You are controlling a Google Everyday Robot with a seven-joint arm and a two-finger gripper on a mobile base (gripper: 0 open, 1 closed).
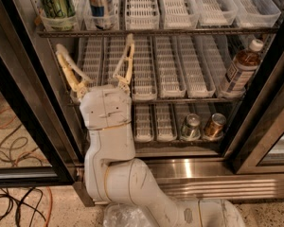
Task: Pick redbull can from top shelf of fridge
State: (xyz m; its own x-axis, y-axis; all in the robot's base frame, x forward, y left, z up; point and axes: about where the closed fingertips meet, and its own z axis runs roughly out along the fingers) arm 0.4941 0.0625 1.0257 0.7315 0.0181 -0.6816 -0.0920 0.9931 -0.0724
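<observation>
Jaws spread wide, empty, just below top shelf (203, 31); redbull can (98, 4) above, label unreadable.

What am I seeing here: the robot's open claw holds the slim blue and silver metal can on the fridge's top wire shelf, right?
Not quite. The open claw holds nothing: it hangs empty just below the top wire shelf. The slim blue and silver metal can stands untouched on that shelf, as the camera view shows.
</observation>
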